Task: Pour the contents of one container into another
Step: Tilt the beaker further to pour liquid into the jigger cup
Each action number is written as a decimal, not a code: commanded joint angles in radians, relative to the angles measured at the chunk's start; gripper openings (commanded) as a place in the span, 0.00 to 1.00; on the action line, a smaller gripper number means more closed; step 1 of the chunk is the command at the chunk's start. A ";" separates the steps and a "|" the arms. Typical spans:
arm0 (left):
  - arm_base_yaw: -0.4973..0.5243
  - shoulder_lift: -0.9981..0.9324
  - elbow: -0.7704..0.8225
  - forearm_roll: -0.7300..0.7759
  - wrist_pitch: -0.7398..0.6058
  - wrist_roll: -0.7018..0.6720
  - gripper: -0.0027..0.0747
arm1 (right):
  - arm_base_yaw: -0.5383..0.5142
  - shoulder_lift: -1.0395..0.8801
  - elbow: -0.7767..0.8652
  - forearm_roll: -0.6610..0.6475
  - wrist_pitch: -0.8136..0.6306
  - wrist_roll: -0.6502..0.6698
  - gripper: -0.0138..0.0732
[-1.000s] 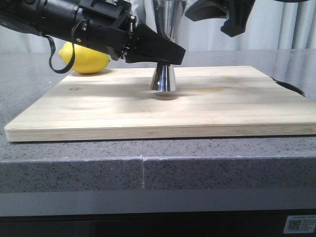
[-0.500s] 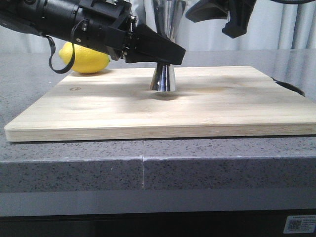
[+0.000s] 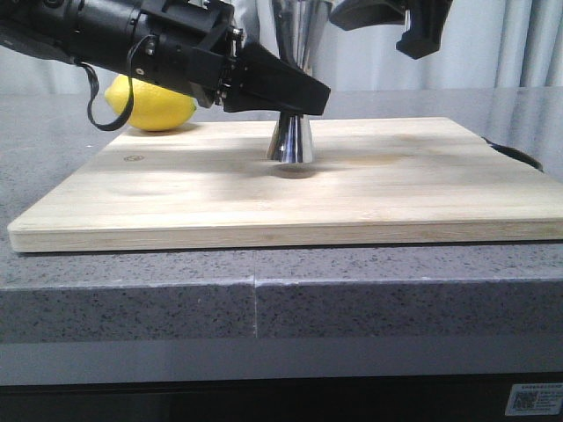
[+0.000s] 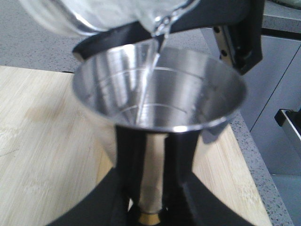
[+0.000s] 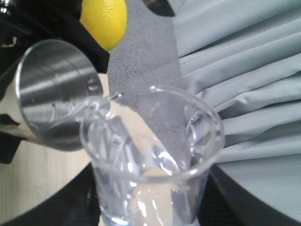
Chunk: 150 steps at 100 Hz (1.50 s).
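grey stone counter (image 3: 369, 290) under pale curtains, bearing a wooden board (image 3: 264, 189); lemon (image 3: 151, 104) at 10 o'clock off the board's back corner. on the board's far middle stands the jigger (image 3: 290, 141), long axis upright, waist clamped by the left gripper (image 3: 295, 92) reaching in from 9 o'clock. held above at about 1 o'clock by the right gripper (image 3: 413, 31), fingers closed round its base in the wrist view: the beaker (image 5: 153, 160), tipped, lip directly over the jigger's rim. thin clear stream (image 4: 149, 66) running into the steel cup. judged mid-pour; lip-to-rim alignment decides any spill. ample free board around.
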 commanded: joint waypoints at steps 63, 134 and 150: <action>-0.008 -0.067 -0.029 -0.069 -0.073 -0.010 0.18 | 0.000 -0.043 -0.038 -0.027 0.009 -0.002 0.53; -0.008 -0.067 -0.029 -0.069 -0.074 -0.010 0.18 | 0.021 -0.043 -0.038 -0.072 0.053 -0.002 0.53; -0.008 -0.067 -0.029 -0.067 -0.076 -0.010 0.18 | 0.021 -0.043 -0.038 -0.076 0.054 -0.002 0.53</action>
